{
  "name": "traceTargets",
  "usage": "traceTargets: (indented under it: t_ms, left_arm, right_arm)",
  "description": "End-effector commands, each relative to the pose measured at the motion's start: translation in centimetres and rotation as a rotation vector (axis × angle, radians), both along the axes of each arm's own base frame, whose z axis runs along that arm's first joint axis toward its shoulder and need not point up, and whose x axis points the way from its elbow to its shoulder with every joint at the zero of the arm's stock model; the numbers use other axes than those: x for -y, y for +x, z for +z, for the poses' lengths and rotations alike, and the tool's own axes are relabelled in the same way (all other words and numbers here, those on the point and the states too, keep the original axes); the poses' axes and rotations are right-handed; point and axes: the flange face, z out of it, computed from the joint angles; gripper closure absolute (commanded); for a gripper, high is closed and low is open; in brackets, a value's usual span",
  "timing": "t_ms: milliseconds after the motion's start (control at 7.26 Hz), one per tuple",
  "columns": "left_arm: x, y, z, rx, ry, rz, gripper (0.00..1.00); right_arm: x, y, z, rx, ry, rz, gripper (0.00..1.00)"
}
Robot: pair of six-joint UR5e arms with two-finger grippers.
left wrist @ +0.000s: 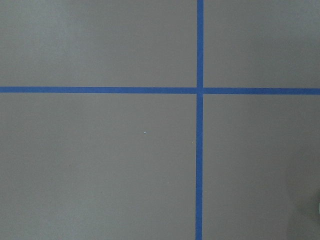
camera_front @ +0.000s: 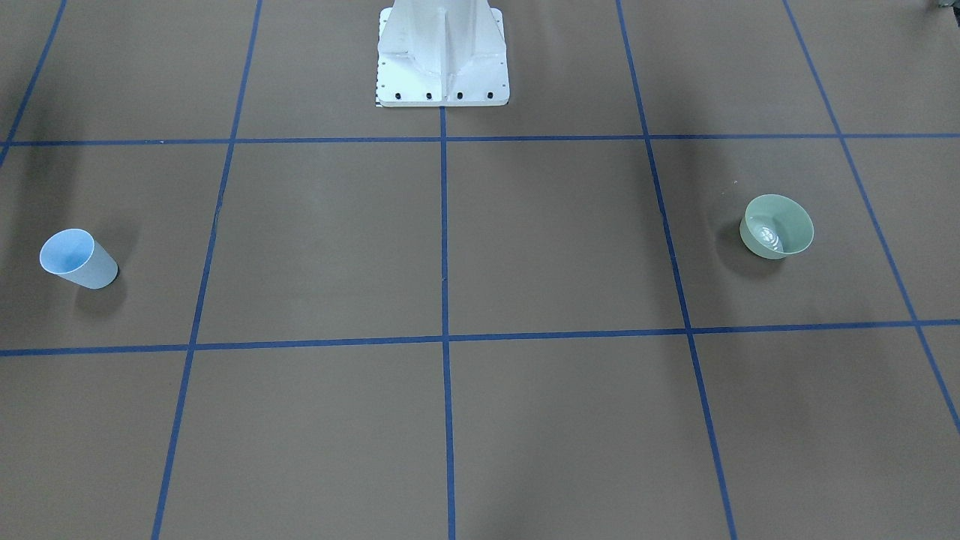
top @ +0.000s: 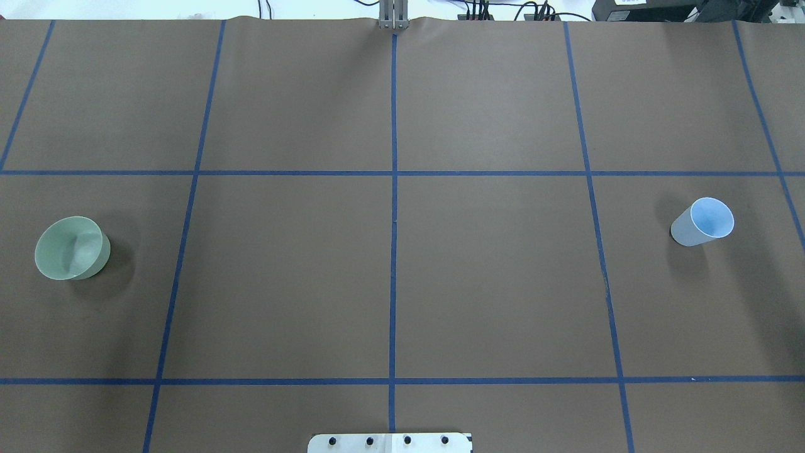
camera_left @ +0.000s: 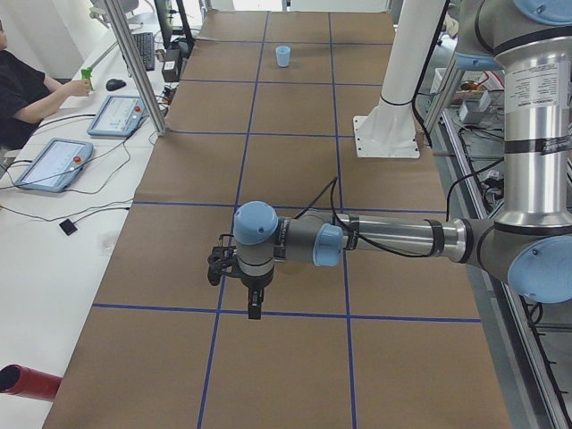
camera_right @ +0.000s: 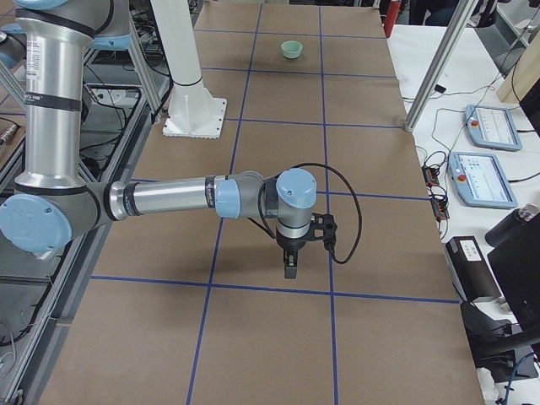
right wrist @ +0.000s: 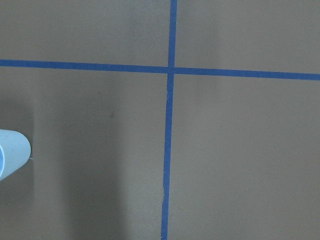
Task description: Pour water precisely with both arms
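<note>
1. Green bowl (top: 69, 247): stands upright on the tabletop (top: 390, 283) at the robot's left end. The water (camera_front: 766, 238) is judged to lie in it, shown only as faint ripples and glints.
2. Left arm (camera_left: 393, 237): poised above the tabletop, left jaws pointing down, touching nothing. Whether they are released or clenched cannot be told.
3. White pedestal (camera_front: 442, 60): bolted at the middle.
4. Right arm (camera_right: 169, 198): likewise poised, touching nothing. The state of the right jaws cannot be told.
5. Blue cup (top: 703, 221): stands upright at the right end, well apart from the bowl. Its contents cannot be told.
6. Progress: neither vessel is grasped or lifted. If the bowl is the source, everything remains to be done. If it is the receiver, pouring may be finished.
</note>
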Motion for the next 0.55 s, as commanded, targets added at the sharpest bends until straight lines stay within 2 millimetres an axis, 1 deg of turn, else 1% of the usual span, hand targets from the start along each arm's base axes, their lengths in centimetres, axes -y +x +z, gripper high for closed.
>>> traceTargets:
  t_ms: [0, 138, 275, 413]
  left_arm:
    - [0.4, 1.2, -1.3, -0.079, 0.033, 0.018, 0.00]
    - [1.5, 2.9, -3.2, -0.184, 0.041, 0.049, 0.00]
    - [2.2, 3.4, -4.2, -0.251, 0.020, 0.032, 0.00]
    - [5.4, 5.3, -8.2, -0.277, -0.007, -0.005, 0.00]
  right_arm:
    - [0.3, -0.1, -1.1, 0.007, 0.021, 0.001, 0.00]
    - [0.3, -0.1, -1.2, 0.007, 0.024, 0.001, 0.00]
    - [0.3, -0.1, -1.2, 0.007, 0.024, 0.001, 0.00]
    - [0.3, 0.0, -1.2, 0.005, 0.026, -0.001, 0.00]
